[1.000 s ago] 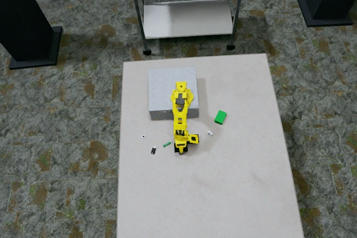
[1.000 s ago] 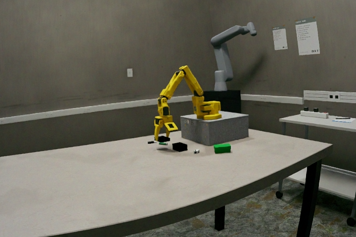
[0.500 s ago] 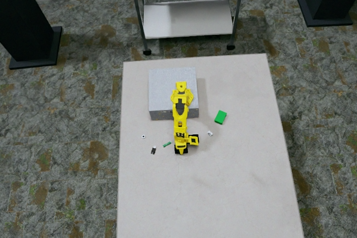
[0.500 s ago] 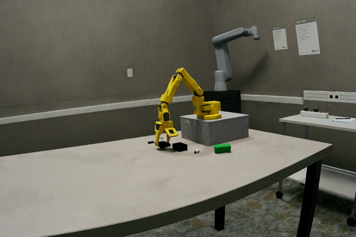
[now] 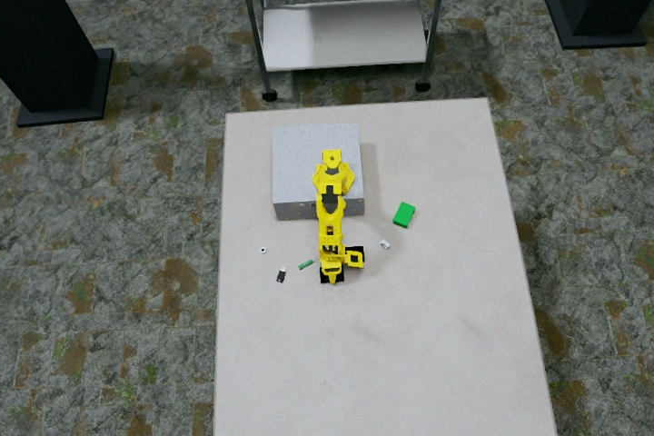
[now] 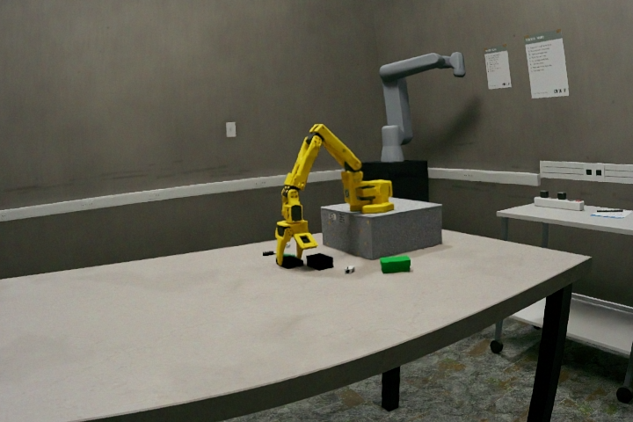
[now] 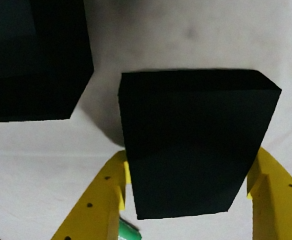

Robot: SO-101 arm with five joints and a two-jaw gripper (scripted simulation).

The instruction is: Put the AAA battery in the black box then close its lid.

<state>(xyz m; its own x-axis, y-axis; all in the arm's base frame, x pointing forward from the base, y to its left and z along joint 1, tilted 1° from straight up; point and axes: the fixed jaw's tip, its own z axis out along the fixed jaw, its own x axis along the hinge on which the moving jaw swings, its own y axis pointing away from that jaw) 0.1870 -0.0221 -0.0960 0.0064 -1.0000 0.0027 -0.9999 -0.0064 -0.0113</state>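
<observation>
The yellow jaws are pinching a flat black piece, which looks to be the lid [image 7: 193, 147], one finger on each of its side edges. The gripper [image 6: 291, 251] hangs low, with the lid close over the pale table [image 6: 178, 318] or perhaps touching it; I cannot tell which.

Just beside it on the table sits the black box [image 6: 319, 261], apart from the lid. In the wrist view the box [image 7: 33, 40] fills the upper left corner, and a strip of bare table separates it from the held piece.

The AAA battery [image 5: 305, 264], a small green stick, lies on the table a little to the other side of the gripper from the box. It shows in the wrist view [image 7: 128, 232] next to one finger. A small black-and-white part [image 5: 281, 275] lies near it, and a tiny white ring [image 5: 262, 250] further off.

Past the box lies a small white piece [image 5: 384, 244], then a green block [image 5: 403, 213]. The arm rises from a grey stone block [image 6: 407, 223] at the back of the table.
</observation>
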